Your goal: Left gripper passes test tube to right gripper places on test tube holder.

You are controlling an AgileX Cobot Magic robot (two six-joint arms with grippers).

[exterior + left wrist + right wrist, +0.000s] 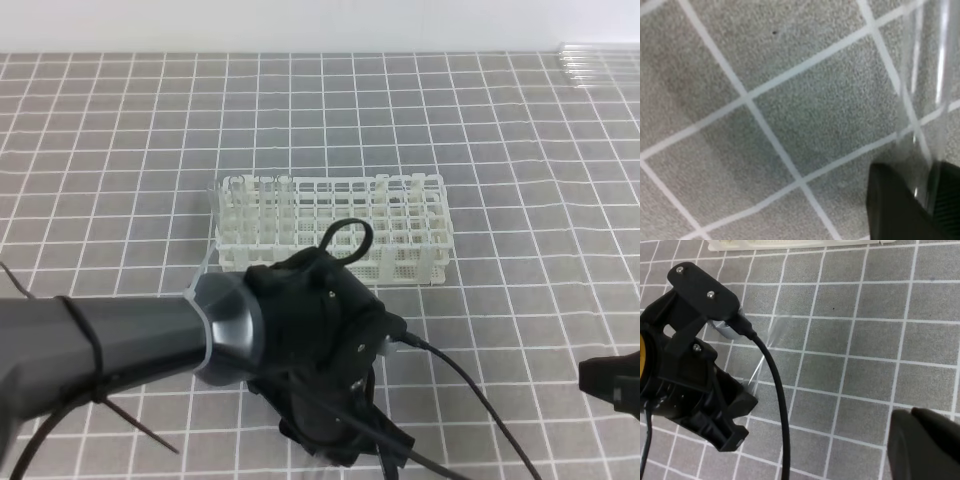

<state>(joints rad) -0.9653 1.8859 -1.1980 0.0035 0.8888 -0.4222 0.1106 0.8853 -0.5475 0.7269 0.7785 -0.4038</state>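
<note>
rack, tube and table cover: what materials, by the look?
Test tube holder: white matte plastic, probably, a moulded grid of square holes. Test tube: clear glass or plastic, with bright streaks and the grid showing through. Table cover: grey speckled, looks like felt or fabric, white lines.

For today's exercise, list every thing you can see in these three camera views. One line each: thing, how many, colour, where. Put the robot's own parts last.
Table cover: one, grey with a white grid, under everything.
Test tube holder: one, white, middle of the table, beyond the left arm.
Test tube: one, clear, between the left gripper's fingers near the cloth.
Spare tubes: several, clear, lying at the far right edge; exact count unclear.
Cables: black, trailing from the left arm's wrist.
Left gripper: one, black, low over the cloth, closing around the tube.
Right gripper: one, black, right edge, holding nothing.
</note>
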